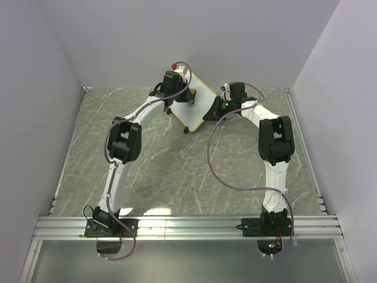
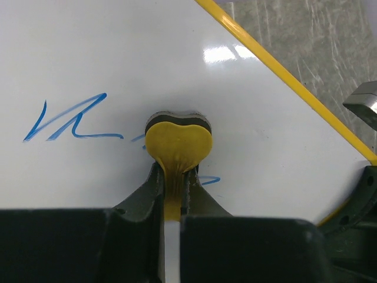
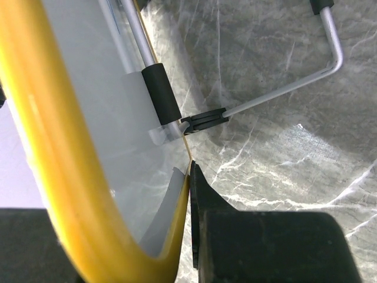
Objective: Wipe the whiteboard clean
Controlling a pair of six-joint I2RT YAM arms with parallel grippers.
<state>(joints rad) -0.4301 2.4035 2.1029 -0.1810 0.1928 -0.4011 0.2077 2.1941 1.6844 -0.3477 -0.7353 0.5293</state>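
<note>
Your left jaws pinch a yellow eraser (image 2: 178, 138) pressed on the whiteboard (image 2: 118, 53) beside the blue scribble (image 2: 70, 121); your right jaws clamp its yellow frame, the board tilted at the bench's (image 1: 165, 171) far side.

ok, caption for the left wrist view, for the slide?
Left fingers pinch a yellow eraser against the whiteboard, blue scribble on both sides.
</note>
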